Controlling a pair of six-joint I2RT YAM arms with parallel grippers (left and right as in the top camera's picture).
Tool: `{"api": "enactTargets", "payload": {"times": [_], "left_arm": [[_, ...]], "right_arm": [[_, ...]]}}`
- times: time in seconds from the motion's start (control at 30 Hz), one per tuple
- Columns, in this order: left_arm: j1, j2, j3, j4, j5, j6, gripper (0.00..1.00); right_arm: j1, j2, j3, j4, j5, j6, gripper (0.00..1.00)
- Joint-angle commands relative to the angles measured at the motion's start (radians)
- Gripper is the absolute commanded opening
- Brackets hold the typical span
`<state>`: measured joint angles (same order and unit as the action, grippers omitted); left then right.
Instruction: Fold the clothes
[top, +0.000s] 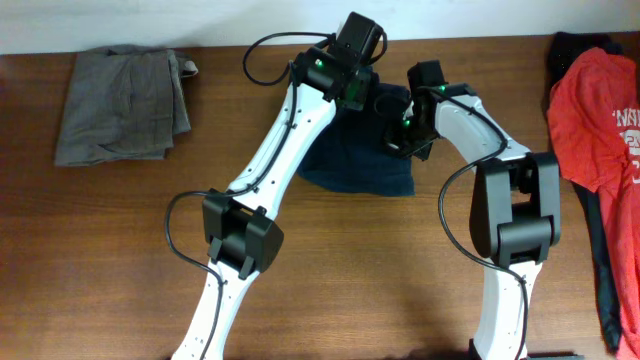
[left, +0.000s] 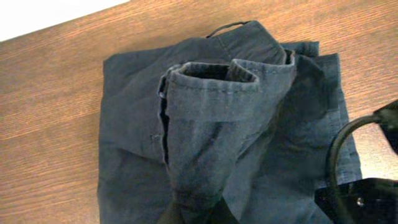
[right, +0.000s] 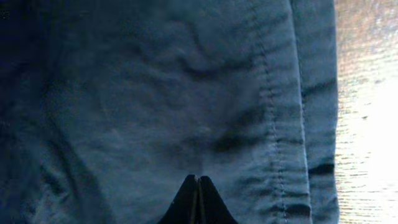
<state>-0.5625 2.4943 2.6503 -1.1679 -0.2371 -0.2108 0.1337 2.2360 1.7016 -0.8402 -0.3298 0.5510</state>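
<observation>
The navy garment (left: 217, 124) lies bunched in the middle of the tabletop (top: 400, 260), roughly squared but with one hemmed layer standing up in a loose ridge. That ridge runs up to the left claw (left: 186, 214). Its fingers are buried in the cloth, but from the way the fabric tents toward them I'd say it is pinching a fold of it. The right claw (right: 198, 198) is closed, tips together, just above or resting on a flat stitched panel near the garment's edge. I can't tell whether it has any cloth between them.

As I see it, the main risk is a thin pinch. If the left claw pulls, the fold may slide out, or the whole pile may drag and the layers underneath come apart, unless the right claw really pins them. The two wrists are also crowded together over the cloth, and the right arm's black cable (left: 336, 149) loops just beside the garment, so a bump or a snag seems possible.

Farther off, a grey-khaki garment (top: 120, 105) lies folded at the left end and a red T-shirt (top: 600, 110) is spread at the right. Both are well apart from the work and not in the way.
</observation>
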Motion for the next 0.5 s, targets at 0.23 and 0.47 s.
{"api": "enactTargets", "payload": {"times": [0.23,0.47], "left_arm": [[0.018,-0.074,0.027,-0.095,-0.184,-0.100,0.01],[0.070,-0.138,0.027,-0.146,-0.262,-0.119,0.01]], "right_arm": [[0.015,-0.002,-0.093,0.060,0.035,0.016,0.04],[0.017,-0.002,-0.156,0.123,0.035,0.060,0.04]]}}
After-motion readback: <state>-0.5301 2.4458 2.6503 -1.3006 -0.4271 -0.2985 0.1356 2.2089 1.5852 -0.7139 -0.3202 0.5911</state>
